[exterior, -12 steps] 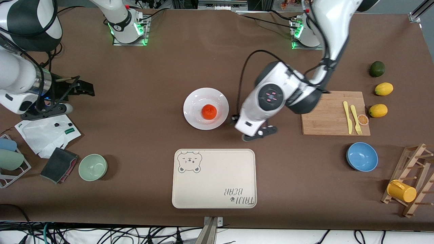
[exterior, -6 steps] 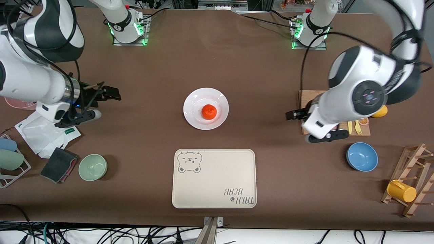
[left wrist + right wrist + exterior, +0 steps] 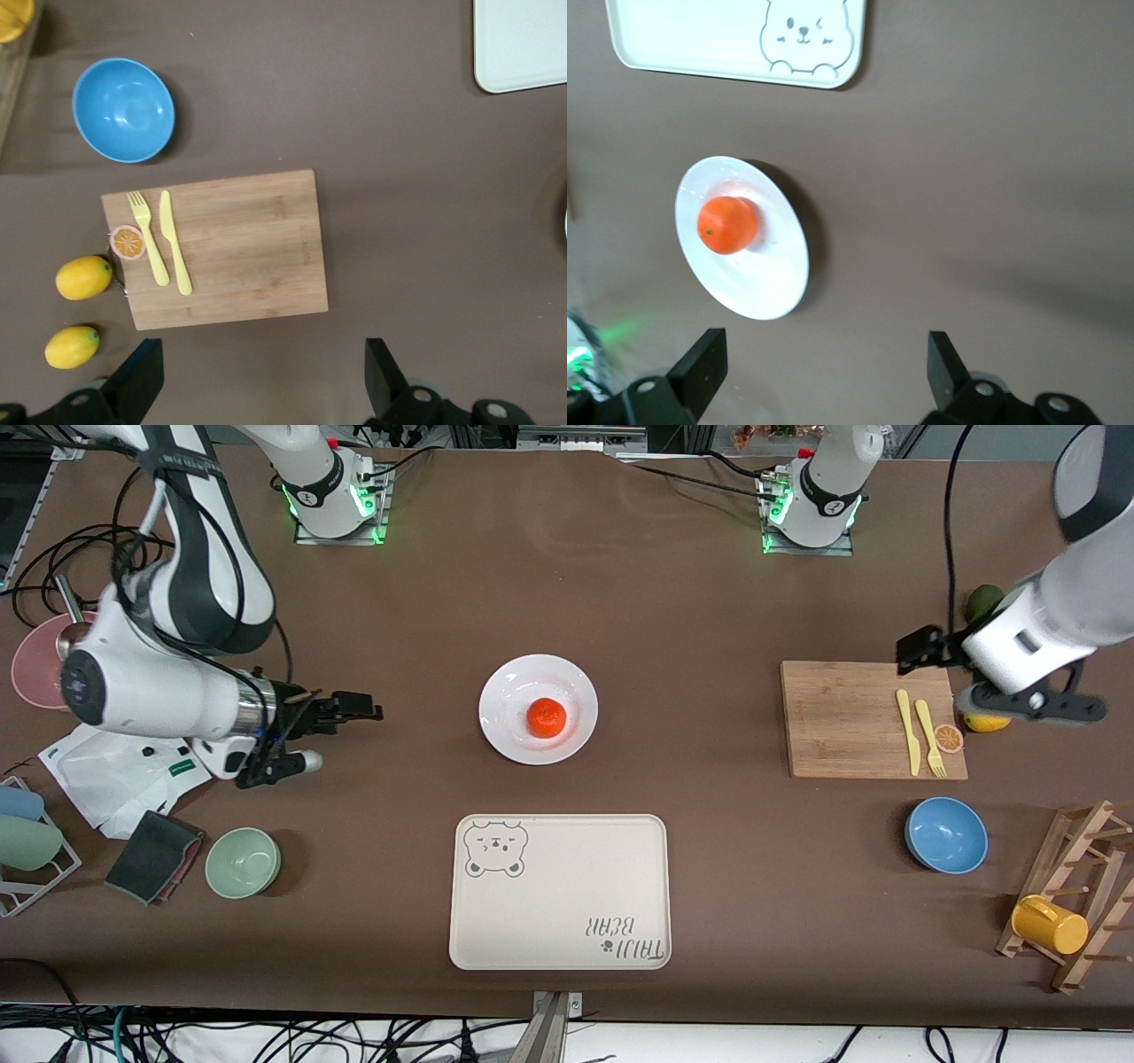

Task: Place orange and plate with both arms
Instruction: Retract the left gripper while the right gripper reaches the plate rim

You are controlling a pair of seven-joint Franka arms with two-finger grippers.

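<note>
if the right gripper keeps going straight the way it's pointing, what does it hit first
Most likely the plate with the orange on it. The right gripper, open, points at it across bare table; its height is unclear, so it might pass above.

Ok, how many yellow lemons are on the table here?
2. Both sit beside the cutting board, toward the left arm's end: one lemon by the orange-slice disc, the other lemon farther from the front camera. None seems hidden.
</note>
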